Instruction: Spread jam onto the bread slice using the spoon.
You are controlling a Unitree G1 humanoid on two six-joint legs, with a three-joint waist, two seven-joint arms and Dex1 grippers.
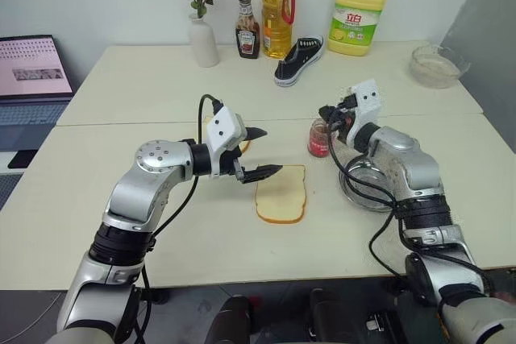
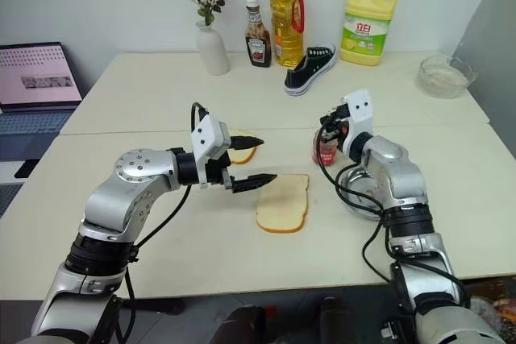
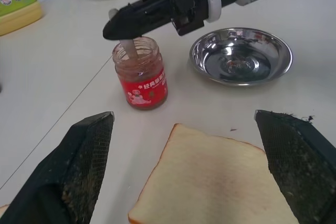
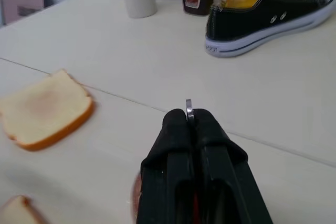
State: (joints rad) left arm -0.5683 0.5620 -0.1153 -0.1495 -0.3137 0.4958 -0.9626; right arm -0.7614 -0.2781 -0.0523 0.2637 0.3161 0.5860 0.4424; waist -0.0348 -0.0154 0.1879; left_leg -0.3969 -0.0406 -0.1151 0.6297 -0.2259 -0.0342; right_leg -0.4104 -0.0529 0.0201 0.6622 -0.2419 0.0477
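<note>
The right gripper [image 3: 113, 27] is clenched on the spoon [image 3: 128, 50], whose bowl dips into the open jar of jam [image 3: 140, 74], likely to load it before spreading. The jar stands on the bench [image 1: 161, 86] between the bread slice [image 1: 282, 193] and a steel bowl [image 3: 240, 56]. The left gripper [image 1: 260, 153] hovers just beside the slice, jaws wide and empty, perhaps ready to steady it.

a pale table [image 1: 161, 86] carries the bread slice [image 1: 282, 194], jam jar [image 1: 319, 138], steel bowl [image 3: 241, 56], shoe [image 1: 299, 60], vase [image 1: 203, 40] and bottles [image 1: 276, 7].
</note>
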